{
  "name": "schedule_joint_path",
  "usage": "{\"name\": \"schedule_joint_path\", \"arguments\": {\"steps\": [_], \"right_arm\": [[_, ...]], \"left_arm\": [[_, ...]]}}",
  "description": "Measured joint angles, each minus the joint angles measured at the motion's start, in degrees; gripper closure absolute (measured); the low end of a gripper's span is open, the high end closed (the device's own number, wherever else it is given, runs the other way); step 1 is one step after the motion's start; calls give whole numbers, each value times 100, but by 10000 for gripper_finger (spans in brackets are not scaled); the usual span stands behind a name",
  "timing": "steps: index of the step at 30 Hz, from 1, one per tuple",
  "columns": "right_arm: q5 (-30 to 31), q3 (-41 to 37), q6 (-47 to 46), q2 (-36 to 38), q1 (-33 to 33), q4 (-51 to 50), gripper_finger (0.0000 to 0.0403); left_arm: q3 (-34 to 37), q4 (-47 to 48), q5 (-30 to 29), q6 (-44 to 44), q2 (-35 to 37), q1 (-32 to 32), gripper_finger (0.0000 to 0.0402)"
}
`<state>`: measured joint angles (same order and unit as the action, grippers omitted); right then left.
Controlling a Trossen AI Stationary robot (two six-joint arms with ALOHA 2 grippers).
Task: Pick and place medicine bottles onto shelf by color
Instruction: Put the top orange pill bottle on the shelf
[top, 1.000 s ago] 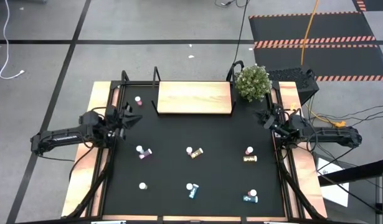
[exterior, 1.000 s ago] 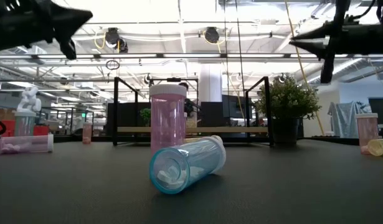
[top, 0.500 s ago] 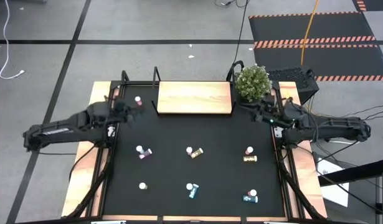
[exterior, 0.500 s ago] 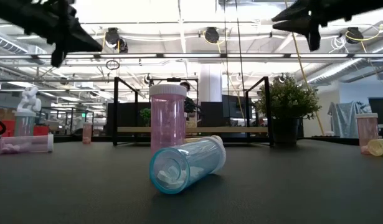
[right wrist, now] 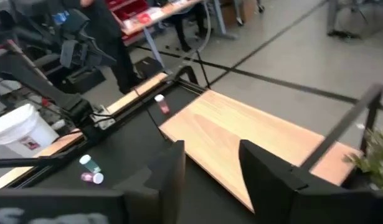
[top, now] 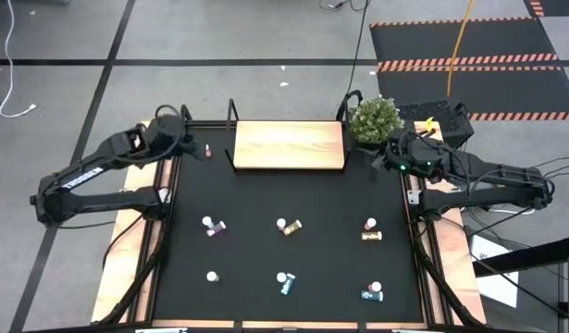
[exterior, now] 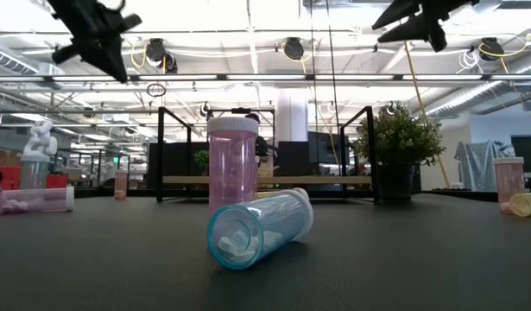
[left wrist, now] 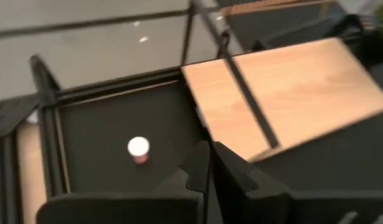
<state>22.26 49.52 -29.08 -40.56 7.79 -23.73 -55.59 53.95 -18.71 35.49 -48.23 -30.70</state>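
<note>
- High view: my left gripper [top: 184,145] hangs over the far-left corner of the black mat [top: 265,268], just left of a lone pink bottle [top: 208,150]. My right gripper [top: 384,159] is at the far-right corner, beside the potted plant [top: 375,120]. The shelf [top: 289,145] lies bare at the far edge between them. The other medicine bottles are scattered over the near half: a purple pair [top: 213,225], a yellow pair [top: 288,225], two teal ones on their sides
- Low view: both arms are high above the table. A teal bottle [exterior: 258,228] lies on its side in front of an upright pink bottle [exterior: 232,164]
- Left wrist view: my fingers [left wrist: 194,167] are pressed together, holding nothing; the pink bottle [left wrist: 139,150] stands on the mat beyond them, left of the shelf [left wrist: 284,93]
- Right wrist view: my fingers [right wrist: 174,163] stand apart and empty to the right of the shelf [right wrist: 253,134]
</note>
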Motion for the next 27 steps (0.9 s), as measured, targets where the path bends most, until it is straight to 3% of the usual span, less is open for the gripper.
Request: {"name": "schedule_joint_path", "arguments": {"steps": [5,12,19,27], "right_arm": [[-193,57,-556,4,172,-822,211],[-599,57,-913,-71,275,-1743,204],[-599,57,-927,-200,275,-1844,204],[-603,57,-1079,-453,275,-1883,204]], "left_arm": [[-1,128,386,115,-801,-895,356],[2,184,987,-439,-1944,-1890,264],[2,-40,993,-874,-2750,-2279,200],[4,-618,1103,-1291,-3309,-2330,185]]}}
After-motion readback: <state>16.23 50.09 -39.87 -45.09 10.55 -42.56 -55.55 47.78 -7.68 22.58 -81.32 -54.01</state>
